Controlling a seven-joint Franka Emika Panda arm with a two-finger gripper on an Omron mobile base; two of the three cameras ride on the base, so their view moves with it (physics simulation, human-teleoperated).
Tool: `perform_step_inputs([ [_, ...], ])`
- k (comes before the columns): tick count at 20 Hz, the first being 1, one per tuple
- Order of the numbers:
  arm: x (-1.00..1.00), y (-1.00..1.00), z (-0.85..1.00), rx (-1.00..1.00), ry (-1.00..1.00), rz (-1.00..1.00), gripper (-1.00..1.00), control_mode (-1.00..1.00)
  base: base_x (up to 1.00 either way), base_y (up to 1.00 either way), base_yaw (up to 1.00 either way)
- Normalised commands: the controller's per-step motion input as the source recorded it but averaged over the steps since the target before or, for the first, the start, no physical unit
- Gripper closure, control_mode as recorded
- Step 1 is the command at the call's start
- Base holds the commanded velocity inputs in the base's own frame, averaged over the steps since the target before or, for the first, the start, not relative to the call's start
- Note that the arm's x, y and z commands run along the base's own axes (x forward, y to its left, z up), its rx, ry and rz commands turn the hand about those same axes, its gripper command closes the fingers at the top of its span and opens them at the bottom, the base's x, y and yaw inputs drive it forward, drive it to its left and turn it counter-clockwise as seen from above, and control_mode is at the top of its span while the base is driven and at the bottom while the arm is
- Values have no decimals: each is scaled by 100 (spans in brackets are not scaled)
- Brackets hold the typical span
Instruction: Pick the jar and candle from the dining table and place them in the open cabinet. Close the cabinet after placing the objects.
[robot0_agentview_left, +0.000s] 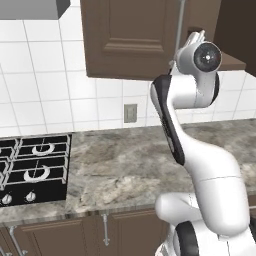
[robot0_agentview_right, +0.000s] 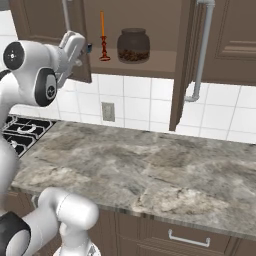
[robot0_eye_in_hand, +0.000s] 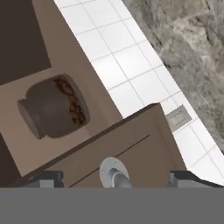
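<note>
Kitchen wall, upper frame: jar (robot0_agentview_right: 133, 45) and candle (robot0_agentview_right: 103, 36) shelved; claw (robot0_eye_in_hand: 114, 178), released, should grip handle (robot0_eye_in_hand: 114, 173) squarely, swing door (robot0_agentview_right: 50, 30) shut.

A glossy white arm (robot0_agentview_left: 210, 165) of rounded, tube-like segments fills the right of the left base view, with black bands at its joints and a round dark grey cap at the upper right; 2 small dark fingertips (robot0_eye_in_hand: 48, 179) show at the bottom of the hand view
</note>
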Motion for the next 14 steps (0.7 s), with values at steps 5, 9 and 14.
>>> perform_step_inputs([
  [5,46,-12,-10,7,-7,5,-100,-100,0,0,0],
  [9,45,-9,-7,5,0,1,-100,-100,0,0,0],
  [14,42,-8,-7,5,0,0,-100,-100,0,0,0],
])
